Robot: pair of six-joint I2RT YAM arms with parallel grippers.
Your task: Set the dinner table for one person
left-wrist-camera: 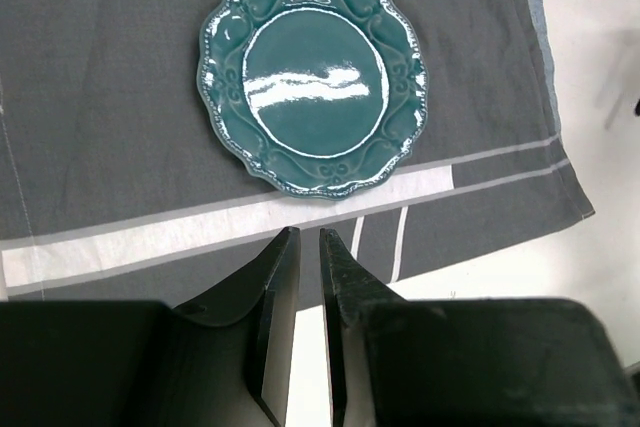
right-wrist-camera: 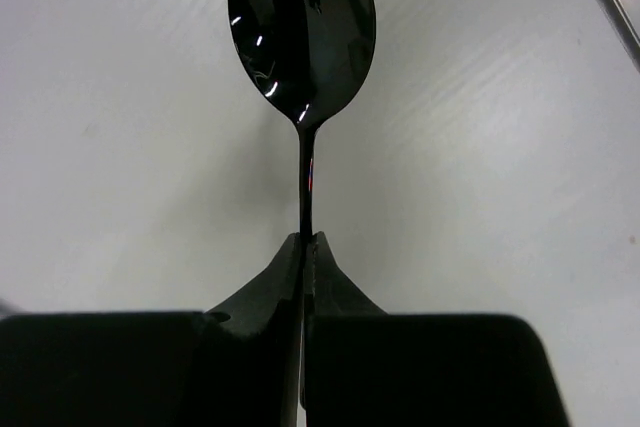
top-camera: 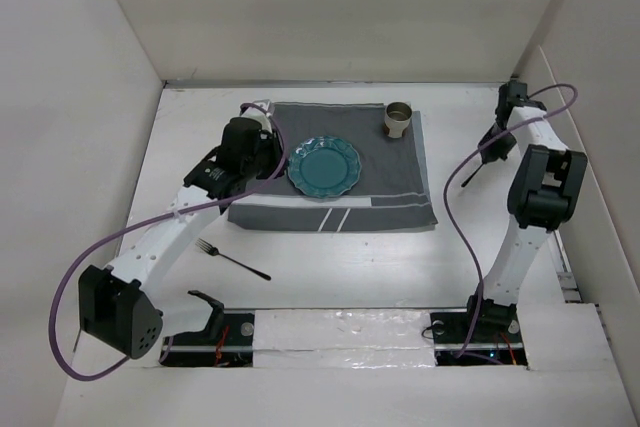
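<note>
On the white dinner table [top-camera: 350, 267] lies a dark grey striped cloth [top-camera: 400, 182]. On it sit a teal plate [top-camera: 323, 167] and a tan cup [top-camera: 398, 119]. A black fork [top-camera: 233, 260] lies on the table, left of centre and in front of the cloth. My left gripper [top-camera: 265, 152] hovers over the cloth's left part. In the left wrist view the gripper [left-wrist-camera: 305, 239] is empty, its jaws a narrow gap apart, just short of the plate [left-wrist-camera: 315, 77]. My right gripper [top-camera: 491, 149] is at the far right, shut on a black spoon [right-wrist-camera: 303, 27], which also shows in the top view [top-camera: 470, 175].
White walls close in the table on the left, back and right. The right arm stands close to the right wall. A purple cable [top-camera: 455, 197] hangs from the right arm, and another loops off the left arm [top-camera: 70, 287].
</note>
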